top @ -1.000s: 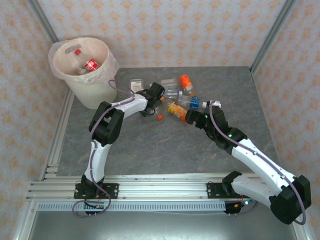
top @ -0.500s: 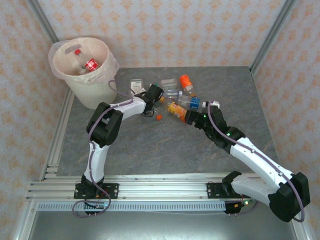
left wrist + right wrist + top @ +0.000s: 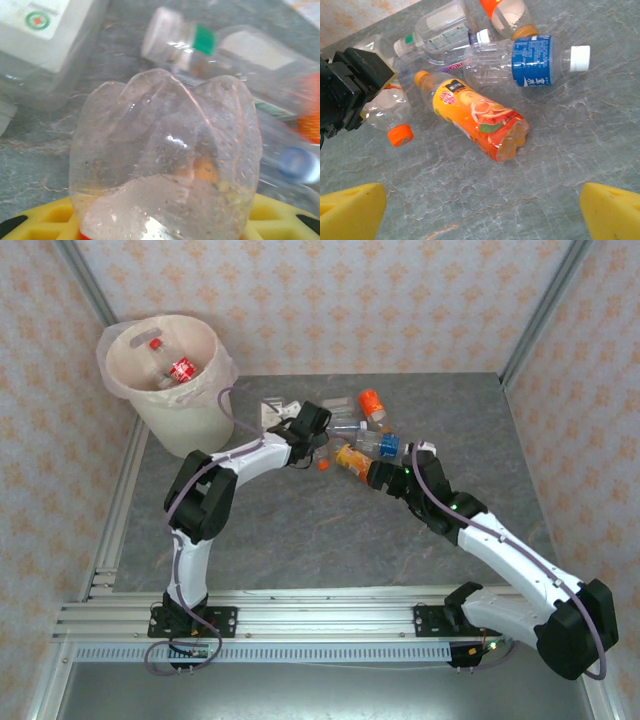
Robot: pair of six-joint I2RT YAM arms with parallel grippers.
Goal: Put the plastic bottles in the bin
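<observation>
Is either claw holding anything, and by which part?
The left gripper grips a clear orange-capped bottle near its base; the right gripper holds nothing.

I see my left gripper at an orange-capped bottle, my right gripper beside an orange-labelled bottle, and a red-labelled bottle inside the bin.

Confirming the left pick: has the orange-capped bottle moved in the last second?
Yes. The orange-capped bottle has shifted slightly up-frame, closer to the orange-labelled bottle.
</observation>
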